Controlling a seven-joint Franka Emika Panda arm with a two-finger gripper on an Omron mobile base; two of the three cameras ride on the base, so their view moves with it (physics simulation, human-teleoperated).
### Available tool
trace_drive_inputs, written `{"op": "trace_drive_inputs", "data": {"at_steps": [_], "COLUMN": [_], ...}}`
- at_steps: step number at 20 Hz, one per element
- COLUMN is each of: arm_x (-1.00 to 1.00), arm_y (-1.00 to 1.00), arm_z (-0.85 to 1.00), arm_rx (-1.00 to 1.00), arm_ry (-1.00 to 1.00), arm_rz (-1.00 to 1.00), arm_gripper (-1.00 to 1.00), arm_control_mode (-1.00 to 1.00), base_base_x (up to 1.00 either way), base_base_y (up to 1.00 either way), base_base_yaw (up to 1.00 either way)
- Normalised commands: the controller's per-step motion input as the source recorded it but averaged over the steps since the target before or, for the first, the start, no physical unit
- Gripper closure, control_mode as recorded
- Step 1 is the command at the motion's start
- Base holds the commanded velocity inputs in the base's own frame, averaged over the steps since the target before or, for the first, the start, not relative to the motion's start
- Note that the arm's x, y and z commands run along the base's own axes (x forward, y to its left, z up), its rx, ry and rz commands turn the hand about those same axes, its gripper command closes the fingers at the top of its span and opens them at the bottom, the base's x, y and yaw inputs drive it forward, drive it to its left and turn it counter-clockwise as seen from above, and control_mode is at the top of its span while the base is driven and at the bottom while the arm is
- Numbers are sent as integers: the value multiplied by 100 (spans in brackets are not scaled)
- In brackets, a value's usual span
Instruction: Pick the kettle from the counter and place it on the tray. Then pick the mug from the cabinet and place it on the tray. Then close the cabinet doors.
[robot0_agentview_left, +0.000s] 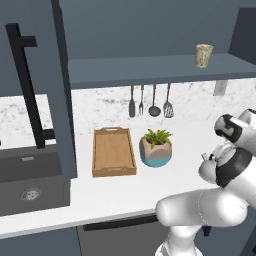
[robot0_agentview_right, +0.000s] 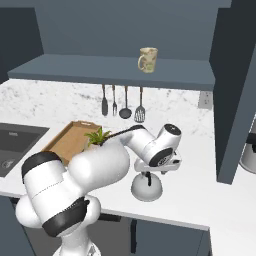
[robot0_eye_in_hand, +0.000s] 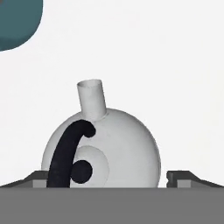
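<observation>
Under gripper, jaws wide apart: smooth domed silver kettle, black arched handle, stubby spout.

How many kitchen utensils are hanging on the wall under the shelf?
4. They hang in one row on the wall below the cabinet shelf, above the tray: from left, a dark spatula, a fork, a ladle and a slotted turner. None seems hidden.

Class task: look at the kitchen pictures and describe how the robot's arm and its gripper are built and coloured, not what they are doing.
The arm is made of fat, rounded, glossy white segments, joined by dark black bands at the joints. No cables show. The gripper ends in two small, dark grey, blocky finger tips, seen in the hand view.
</observation>
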Motion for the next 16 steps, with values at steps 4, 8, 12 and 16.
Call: {"op": "trace_drive_inputs", "data": {"at_steps": [4,8,12,16], "arm_x": [21,21,6,0], "arm_y": [0,0,0,0], "arm_z": [-38,-37,-8,0], "arm_rx": [0,0,0,0], "arm_ry": [3,1,1,0], "arm_rz": [2,2,1,0], "arm_gripper": [-100,-100,100,100], "arm_control_mode": [-100,-100,-100,-100], "base_base_x": [0,0,0,0], "base_base_y": [0,0,0,0], "base_base_yaw": [0,0,0,0]}}
